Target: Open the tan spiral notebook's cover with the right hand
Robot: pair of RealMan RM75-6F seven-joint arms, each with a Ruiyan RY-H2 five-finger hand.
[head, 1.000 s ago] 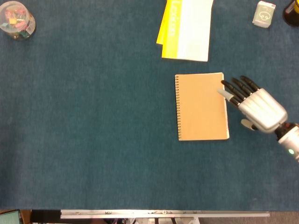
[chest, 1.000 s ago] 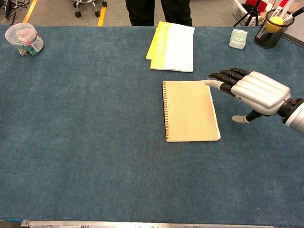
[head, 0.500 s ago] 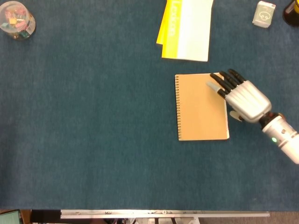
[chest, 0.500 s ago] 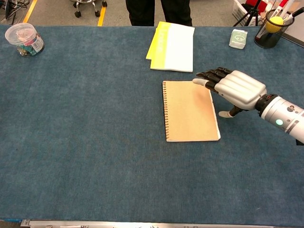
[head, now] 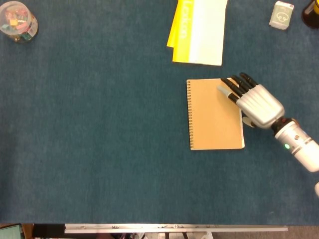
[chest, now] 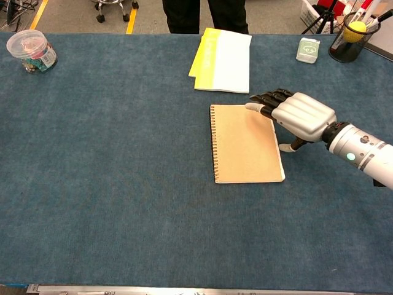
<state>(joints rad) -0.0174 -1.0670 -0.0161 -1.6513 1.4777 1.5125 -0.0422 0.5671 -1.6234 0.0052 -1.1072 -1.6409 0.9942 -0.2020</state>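
A: Okay, head view first. Tan spiral-bound notebook with a kraft cover point(head: 215, 114) lies flat and closed on the blue felt table point(head: 99, 139), coil on its left side, loose edge to the right.

B: And the right hand point(head: 254, 102)?

A: Silver-backed, palm down over the notebook's upper right corner, black fingers point(head: 232, 92) stretched out over the cover, apart, holding nothing. Thumb sits just off the right edge. Can't tell whether the fingertips touch the cover.

B: Chest view?

A: Same layout. Notebook point(chest: 244, 143) is near the table's middle, just in front of a yellow-and-white booklet point(chest: 224, 59). Right hand point(chest: 301, 115) hangs low at the far right corner, fingers extended, thumb pointing down beside the page edge. Left hand isn't visible in either view.

B: Step?

A: Reach stage, I'd say; cover not lifted yet. Next move probably needs the thumb or fingertips catching under the right edge of the cover only, then swinging it left over the coil.

B: Risk?

A: Grabbing several pages, or sliding the whole notebook on the felt.
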